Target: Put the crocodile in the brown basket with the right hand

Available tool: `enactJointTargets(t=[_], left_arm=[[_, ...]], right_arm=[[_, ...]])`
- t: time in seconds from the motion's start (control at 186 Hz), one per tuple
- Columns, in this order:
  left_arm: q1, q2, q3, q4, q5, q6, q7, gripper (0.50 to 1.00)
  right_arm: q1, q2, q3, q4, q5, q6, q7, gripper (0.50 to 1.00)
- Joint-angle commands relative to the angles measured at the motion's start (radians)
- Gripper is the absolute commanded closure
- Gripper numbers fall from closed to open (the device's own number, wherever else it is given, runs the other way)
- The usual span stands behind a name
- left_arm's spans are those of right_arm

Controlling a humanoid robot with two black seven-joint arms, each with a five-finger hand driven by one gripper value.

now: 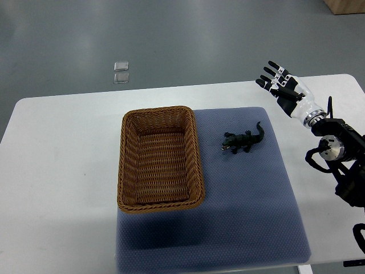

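The left part of the white table (57, 171) lies bare, and its near-left corner is cut off by the lower border of the top view. Beyond the table's far edge, on the grey floor, sit two small clear squares (121, 72), one just behind the other (what they are is too small to tell).

Toward the middle of the table stands the brown basket (159, 204), a woven rectangular one with its long sides running from the far edge toward the near edge. Its inside shows only the weave. It rests on the left border of a blue-grey mat (245, 222) and hides that border; the mat spreads from there across the right half of the table down to the near edge, where its lower right corner is in view.

The crocodile (244, 141) lies on the mat, to the right of the basket and apart from it, nearer the table's far edge than the near one. It is dark, and its legs and snout are hard to make out; the head end points toward the basket and the tail curls up toward the far-right corner.

Further right, the right robot hand (285, 88) is at the table's far edge near the far-right corner, well apart from the crocodile. Its dark fingers (271, 71) are spread and grasp nothing; whether it touches the table cannot be told. Its arm runs off the right border, partly cut off.
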Motion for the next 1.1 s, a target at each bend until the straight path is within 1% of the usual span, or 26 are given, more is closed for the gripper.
enactJointTargets(t=[0.0, 1.094], left_arm=[[0.000, 0.000, 0.000, 0.000, 0.000, 0.002, 0.000, 0.500], [0.000, 0.000, -0.003, -0.002, 0.000, -0.004, -0.001, 0.500]], right_arm=[[0.002, 0.002, 0.000, 0.000, 0.000, 0.001, 0.000, 0.574], [0.009, -0.002, -0.001, 0.000, -0.004, 0.003, 0.000, 0.572]])
